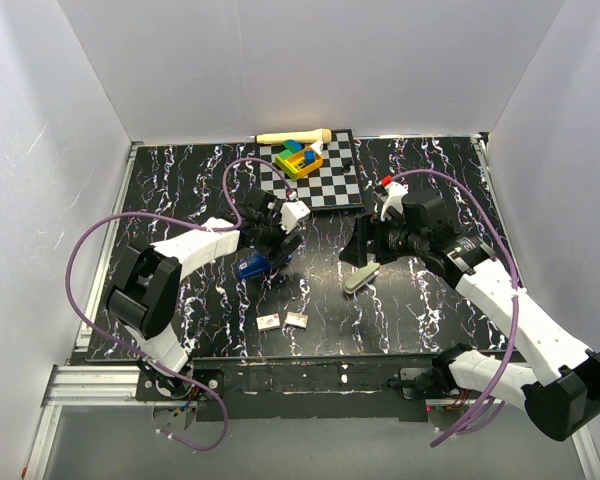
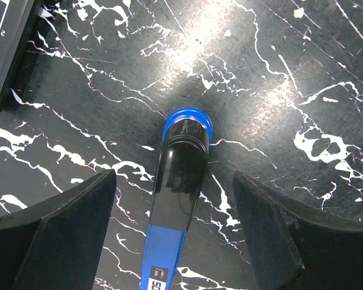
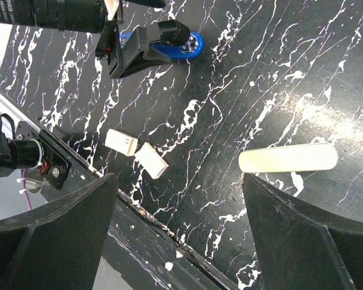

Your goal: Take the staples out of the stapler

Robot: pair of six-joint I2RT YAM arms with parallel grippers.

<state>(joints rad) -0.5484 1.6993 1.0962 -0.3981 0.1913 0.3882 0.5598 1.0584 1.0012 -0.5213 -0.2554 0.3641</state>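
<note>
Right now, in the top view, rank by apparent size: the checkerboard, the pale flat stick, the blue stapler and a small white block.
1. checkerboard
2. pale flat stick and stapler: they look alike, and the stapler is partly hidden under the left gripper, so unranked
3. small white block

Stapler [image 1: 252,267] on table [image 1: 180,180], left of flat stick [image 1: 361,279]

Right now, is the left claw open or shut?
Open: the left claw straddles the stapler, gaps visible on both sides.
</note>
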